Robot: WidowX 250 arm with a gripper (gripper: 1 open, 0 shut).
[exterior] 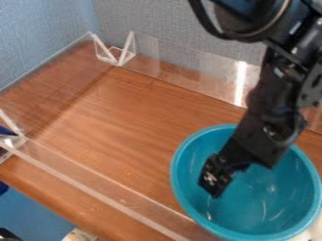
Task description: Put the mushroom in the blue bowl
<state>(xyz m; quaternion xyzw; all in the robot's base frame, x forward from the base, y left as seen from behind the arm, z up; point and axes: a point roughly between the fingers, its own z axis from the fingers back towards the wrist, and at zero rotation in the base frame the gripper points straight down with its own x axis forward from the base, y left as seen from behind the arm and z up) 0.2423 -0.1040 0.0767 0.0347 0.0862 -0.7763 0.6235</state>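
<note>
Your open, black, knobbly end effector (214,179) reaches into the deep, round, glossy teal-blue plastic bowl (199,200) at the smooth wooden table's (126,122) right edge.

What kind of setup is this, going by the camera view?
Looks like a robotics lab test station: a black robot arm over a wooden tabletop, clear plastic barriers along its edges, grey textured wall panels behind.

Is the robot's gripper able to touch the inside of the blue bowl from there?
Probably yes: the gripper already hangs down over the rim into the blue bowl, and nothing seems to block it.
</note>
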